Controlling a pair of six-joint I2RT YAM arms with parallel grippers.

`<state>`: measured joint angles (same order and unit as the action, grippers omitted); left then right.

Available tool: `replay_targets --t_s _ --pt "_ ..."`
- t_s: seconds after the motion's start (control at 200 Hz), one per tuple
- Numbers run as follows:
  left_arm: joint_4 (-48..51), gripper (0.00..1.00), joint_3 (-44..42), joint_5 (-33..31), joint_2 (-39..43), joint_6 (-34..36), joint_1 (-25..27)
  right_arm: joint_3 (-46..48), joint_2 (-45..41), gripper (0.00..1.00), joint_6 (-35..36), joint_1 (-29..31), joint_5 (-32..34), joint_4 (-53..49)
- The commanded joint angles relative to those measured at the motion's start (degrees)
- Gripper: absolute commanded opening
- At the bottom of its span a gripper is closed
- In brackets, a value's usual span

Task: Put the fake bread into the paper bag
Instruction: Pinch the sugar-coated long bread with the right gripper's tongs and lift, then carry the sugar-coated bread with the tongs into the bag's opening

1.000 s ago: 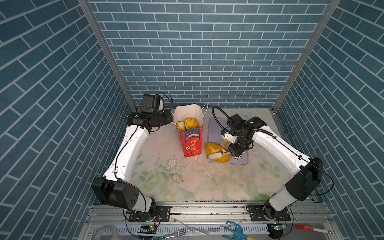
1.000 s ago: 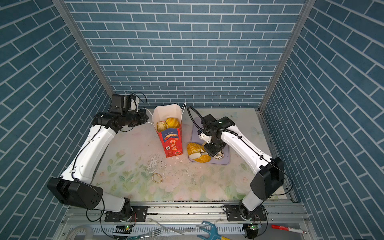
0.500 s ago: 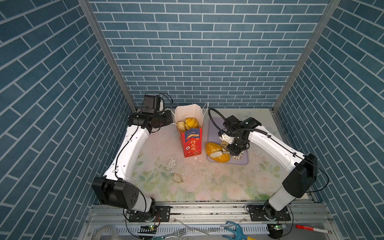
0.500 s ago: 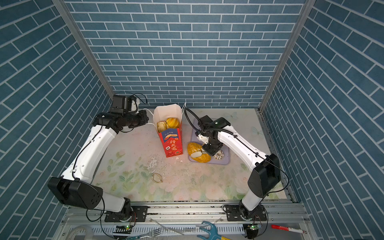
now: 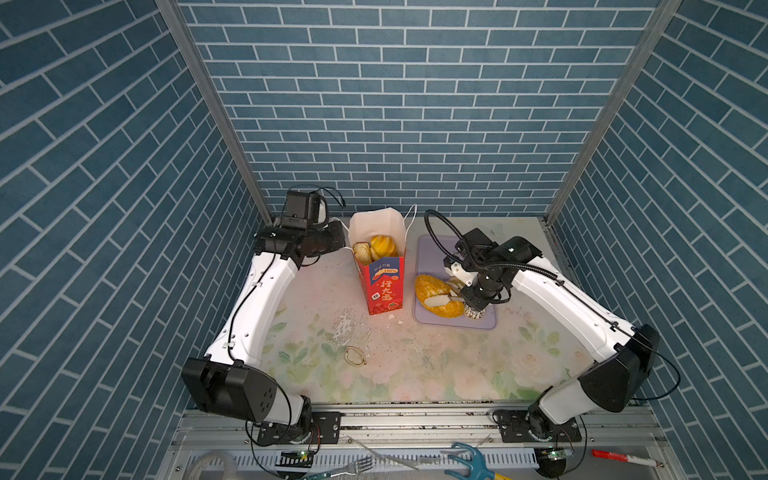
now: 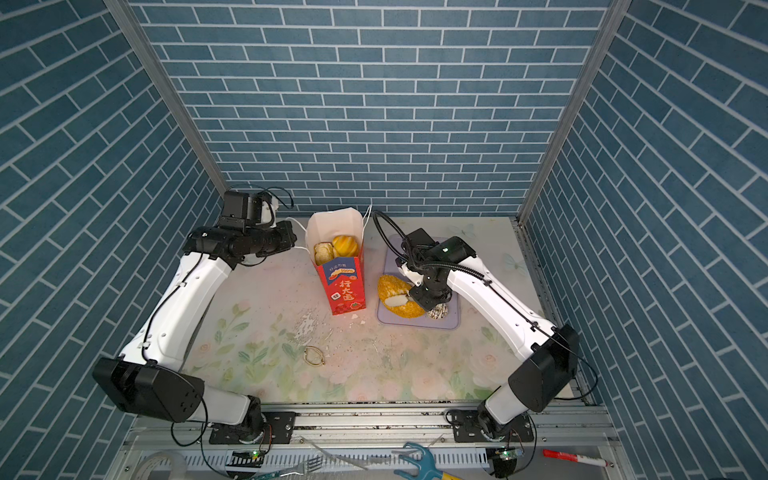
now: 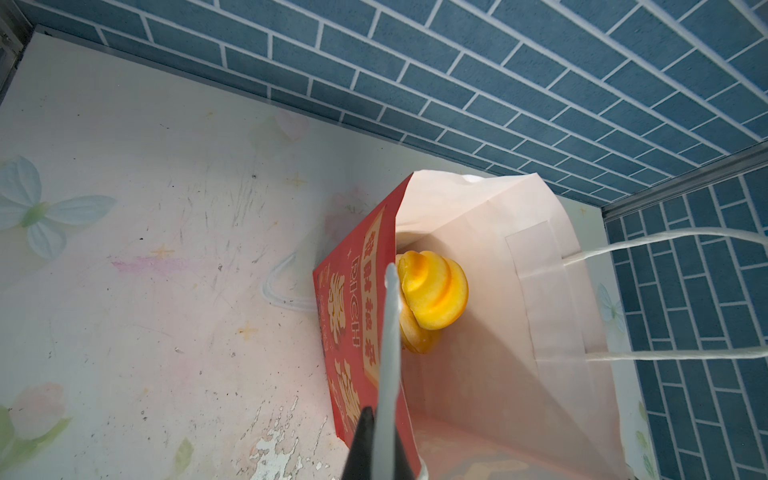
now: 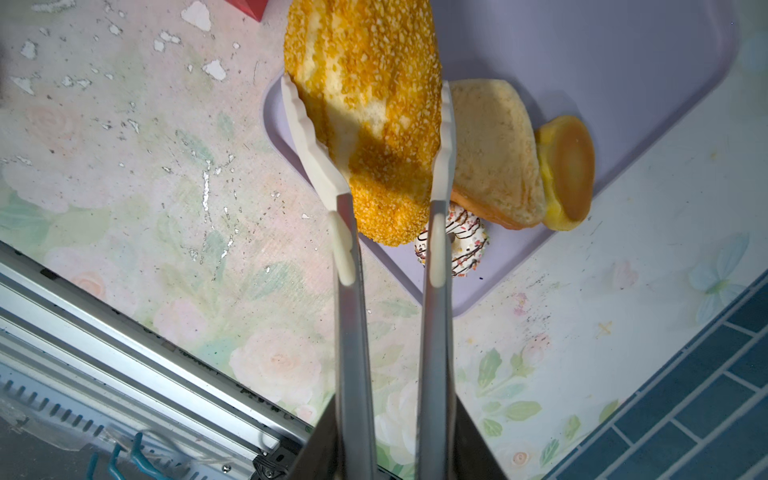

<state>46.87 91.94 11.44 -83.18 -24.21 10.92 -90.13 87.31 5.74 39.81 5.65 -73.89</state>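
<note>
Clearly the biggest piece of the fake bread, the seeded loaf (image 8: 365, 83), is the one in the grip: a long oval, golden-orange, crusted with pale crumbs and split by a cream-white stripe. The right claw (image 8: 368, 124) has closed to the loaf's width, one white ribbed tip pressed on each flank. In both top views the loaf (image 5: 438, 295) lies over the 8 o'clock corner of the lilac tray (image 5: 432, 249), partly overhanging its rim; whether it is clear of the tray I cannot tell.

Just beside the loaf, a flat pale bun (image 8: 494, 153) leans against a small roll (image 8: 569, 170) with a glossy brown face. A white drizzled doughnut (image 8: 465, 245) with dark stripes and red flecks sits under the claw, at the tray's 6 o'clock edge.

At 9 o'clock from the tray, the paper bag (image 5: 384, 286) stands upright on the floral surface (image 5: 415, 365), red with white characters, white inside, mouth open. Inside it are a bright yellow swirl bun (image 7: 436, 291) and a paler sugared bun (image 5: 362, 252).

At the bag's 9 o'clock side, the left claw (image 7: 390, 282) is squeezed fully together, the bag's red wall pinched in it
</note>
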Motion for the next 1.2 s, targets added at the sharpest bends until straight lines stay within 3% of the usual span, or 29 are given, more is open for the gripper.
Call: replay_targets --t_s 0.0,0.345,0.605,0.71,0.85,1.09,1.195 --pt "-0.49 0.00 -0.76 -0.06 0.92 0.21 0.26 -2.30 -2.78 0.20 -2.97 0.25 2.00 -0.60" --pt "-0.97 0.00 -0.88 0.25 1.13 0.40 0.22 -8.43 -5.73 0.20 -10.37 -3.27 4.34 -2.36" --pt "-1.42 0.00 -0.90 0.24 1.15 0.18 0.29 -23.52 -1.49 0.20 -13.30 -4.22 14.48 -1.73" --pt "-1.42 0.00 -0.95 0.35 1.10 0.08 0.29 -33.27 2.75 0.20 -12.50 -4.26 18.08 -1.79" --pt "-1.67 0.00 -1.37 0.42 1.35 -0.17 0.23 -43.72 7.75 0.20 -9.25 -3.64 13.17 0.95" --pt "-2.09 0.00 -1.60 0.69 1.26 -0.55 0.31 -55.15 14.76 0.22 -0.90 3.17 12.22 6.60" --pt "-2.23 0.00 -1.52 1.02 1.09 -0.67 0.33 -55.90 16.14 0.22 1.12 5.72 12.89 10.43"
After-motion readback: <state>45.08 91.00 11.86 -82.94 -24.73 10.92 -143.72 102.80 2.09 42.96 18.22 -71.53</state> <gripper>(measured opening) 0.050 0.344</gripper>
